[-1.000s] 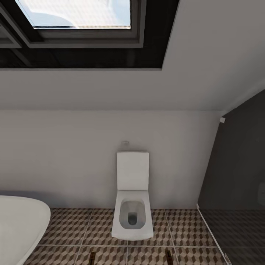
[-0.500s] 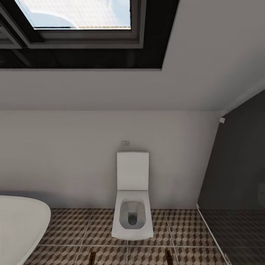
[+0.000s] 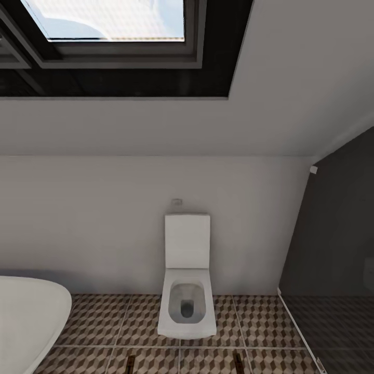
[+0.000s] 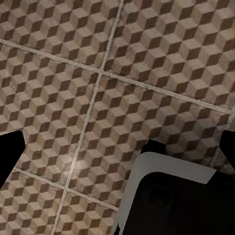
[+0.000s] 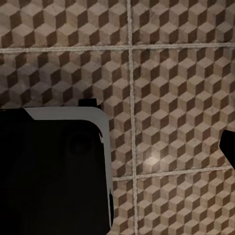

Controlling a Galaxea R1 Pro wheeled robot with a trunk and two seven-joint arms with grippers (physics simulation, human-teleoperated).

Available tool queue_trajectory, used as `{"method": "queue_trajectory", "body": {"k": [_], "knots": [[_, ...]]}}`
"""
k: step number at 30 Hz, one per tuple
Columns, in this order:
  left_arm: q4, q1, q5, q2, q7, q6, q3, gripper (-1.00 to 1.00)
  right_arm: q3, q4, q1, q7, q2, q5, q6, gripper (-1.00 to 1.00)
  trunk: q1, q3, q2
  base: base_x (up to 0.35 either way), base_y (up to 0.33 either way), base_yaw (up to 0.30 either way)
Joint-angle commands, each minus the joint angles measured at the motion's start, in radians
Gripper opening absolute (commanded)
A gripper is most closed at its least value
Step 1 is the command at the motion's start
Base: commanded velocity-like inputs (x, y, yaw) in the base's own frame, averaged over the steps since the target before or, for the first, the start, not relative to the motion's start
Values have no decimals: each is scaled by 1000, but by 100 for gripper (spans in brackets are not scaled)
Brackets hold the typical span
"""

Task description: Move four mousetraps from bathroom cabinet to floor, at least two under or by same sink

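White toilet [image 3: 187,291] stands on the bathroom floor [image 3: 259,322] against a pale wall, beside a bathtub [image 3: 28,317]. Both wrist views look down on cube-patterned tiles; whether either hand is apart or together cannot be told.

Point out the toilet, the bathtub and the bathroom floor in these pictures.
toilet [image 3: 187,304]: head view, on the rim of the bowl beside the opening.
bathtub [image 3: 28,317]: head view, on its white curved rim at lower left.
bathroom floor [image 3: 137,317]: head view, on a bare cube-patterned tile left of the toilet.
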Motion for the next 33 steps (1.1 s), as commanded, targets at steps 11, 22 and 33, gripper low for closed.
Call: {"method": "queue_trajectory", "body": {"k": [11, 22, 33], "knots": [[-2, 0, 6, 1, 4, -1, -9, 100, 11, 1, -1, -1, 0, -9, -3, 100, 0, -1, -1, 0, 0, 0], [-2, 0, 7, 0, 4, -1, -9, 100, 11, 1, -1, -1, 0, -9, -3, 100, 0, -1, -1, 0, 0, 0], [-2, 0, 5, 1, 4, -1, -9, 100, 9, 1, -1, -1, 0, -9, -3, 100, 0, -1, -1, 0, 0, 0]]}}
